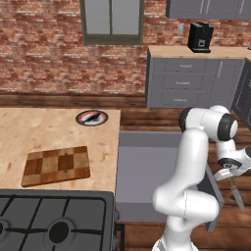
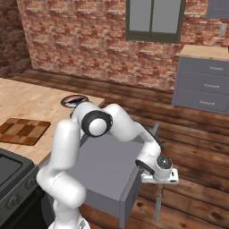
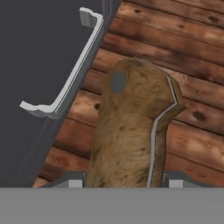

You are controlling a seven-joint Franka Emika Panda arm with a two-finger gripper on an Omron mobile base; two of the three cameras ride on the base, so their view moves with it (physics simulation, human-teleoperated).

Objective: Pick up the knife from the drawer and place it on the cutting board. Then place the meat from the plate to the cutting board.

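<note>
My gripper (image 1: 229, 172) (image 2: 159, 181) (image 3: 123, 181) is shut on the knife (image 1: 237, 192) (image 2: 158, 202) by its brown wooden handle (image 3: 131, 131). The grey blade hangs down over the wooden floor, just beyond the front of the open grey drawer (image 1: 147, 166) (image 2: 107, 165). The drawer's silver bar handle (image 3: 65, 83) lies to the left of the knife in the hand view. On the counter to the left lies the checkered cutting board (image 1: 56, 165) (image 2: 22, 130). Behind it stands the plate (image 1: 86, 121) (image 2: 74, 100), with the dark meat (image 1: 94, 116) on it.
A black stove (image 1: 49, 220) sits at the near end of the wooden counter (image 1: 29, 132). Grey cabinets (image 1: 191, 83) with a black coffee machine (image 1: 200, 37) stand along the brick back wall. Wooden floor (image 2: 192, 147) stretches to the right of the drawer.
</note>
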